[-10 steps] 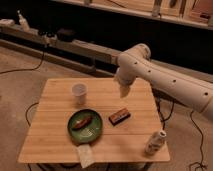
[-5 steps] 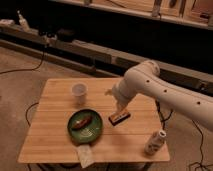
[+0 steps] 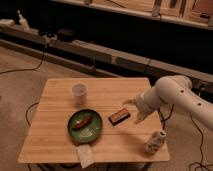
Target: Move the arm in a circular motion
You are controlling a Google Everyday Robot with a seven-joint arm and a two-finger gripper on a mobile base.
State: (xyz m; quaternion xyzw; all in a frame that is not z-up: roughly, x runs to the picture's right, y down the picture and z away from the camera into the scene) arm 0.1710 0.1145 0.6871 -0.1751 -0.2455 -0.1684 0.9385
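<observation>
The arm [image 3: 172, 95] is white, thick and tubular with rounded joints. It reaches in from the right edge over the right side of the wooden table [image 3: 55, 107]. It narrows to the gripper [image 3: 135, 110], which hangs well above the tabletop just right of a small dark bar [image 3: 119, 117]. It does not touch the bar.
A white cup [image 3: 79, 93] stands at the table's back left. A green plate [image 3: 75, 134] with food sits in front of it, with a white packet [image 3: 85, 156] at the front edge. A small white bottle [image 3: 155, 141] stands at the front right. Cables lie on the floor.
The arm has swung right toward the table's near side. Its elbow has shifted from above the back edge to the right edge. The objects on the table have not moved.
</observation>
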